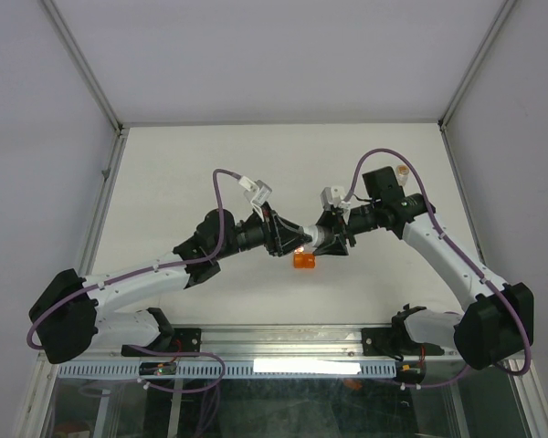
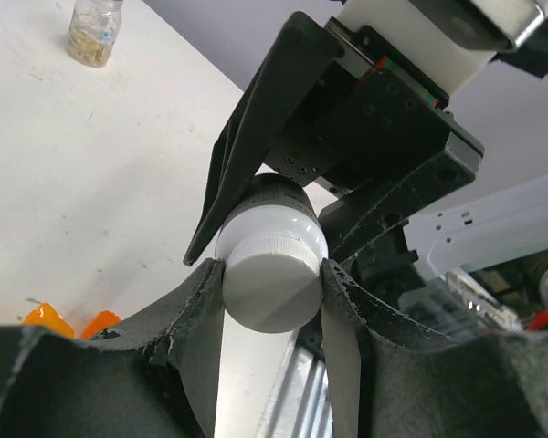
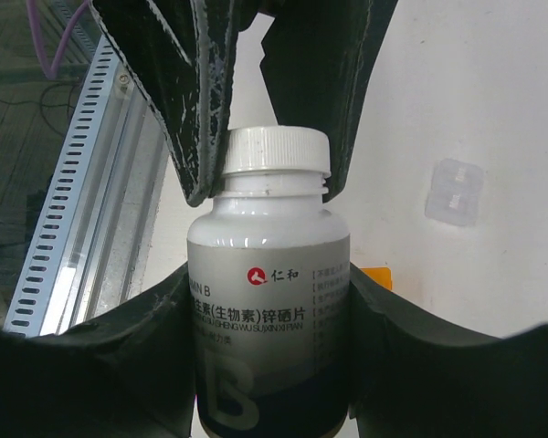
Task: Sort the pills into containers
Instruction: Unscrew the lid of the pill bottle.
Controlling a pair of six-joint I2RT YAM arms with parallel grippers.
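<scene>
The right claw [image 3: 272, 285] clamps the white bottle [image 3: 269, 246] at frame centre, off the worktop [image 1: 210, 173]. The left claw [image 2: 274, 276] grips its cap [image 2: 270, 292]. The orange cup [image 1: 304, 260] sits just below, and the clear vial [image 2: 94, 32] is upper right.

- White bottle [image 3: 269, 274]: milky white body. The label is grey at the top and dark blue at the bottom, with a red logo, black characters and a large white "B".
- Bottle cap [image 3: 277, 151]: plain white with a finely ribbed side.
- Orange cup [image 1: 304, 260]: translucent bright orange.
- Clear vial [image 2: 94, 32]: colourless. Its contents are tan, probably pills [image 2: 91, 50], though they are too small to confirm.
- Table [image 1: 164, 182]: off-white with faint grey scuffs.
- Left arm [image 1: 137, 278] and right arm [image 1: 447, 251]: white links, black joints and purple cables [image 1: 221, 196].
</scene>
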